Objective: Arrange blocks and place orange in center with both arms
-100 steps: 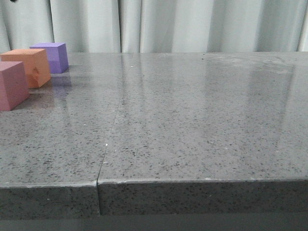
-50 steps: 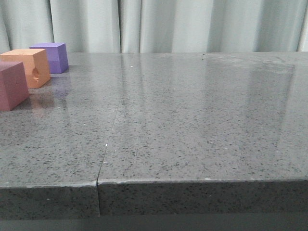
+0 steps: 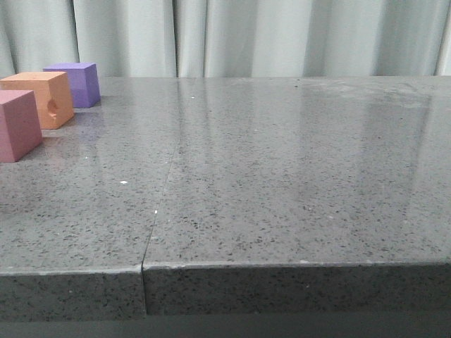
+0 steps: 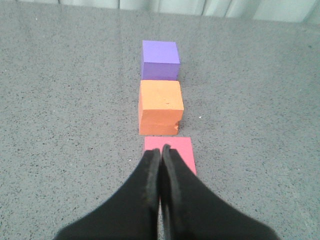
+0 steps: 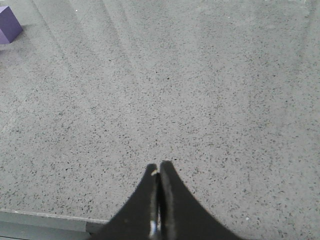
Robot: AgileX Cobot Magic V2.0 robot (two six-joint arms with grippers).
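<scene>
Three foam cubes stand in a row at the table's far left. In the front view the purple cube (image 3: 74, 84) is farthest, the orange cube (image 3: 39, 98) with a dent in its side is in the middle, and the pinkish-red cube (image 3: 17, 124) is nearest. The left wrist view shows the same row: purple cube (image 4: 160, 59), orange cube (image 4: 160, 106), pinkish-red cube (image 4: 172, 150). My left gripper (image 4: 161, 150) is shut and empty, over the pinkish-red cube's near part. My right gripper (image 5: 159, 166) is shut and empty over bare table, far from the cubes. Neither gripper shows in the front view.
The grey speckled table (image 3: 282, 176) has a seam (image 3: 156, 211) running from its front edge toward the back. A pale curtain (image 3: 246, 35) hangs behind the table. The purple cube's corner (image 5: 7, 25) shows in the right wrist view. The table's front edge (image 5: 45, 216) lies near my right gripper.
The orange cube's blurred side and the shadow on the table beside the cubes have cleared; the cubes now stand still in the same places.
</scene>
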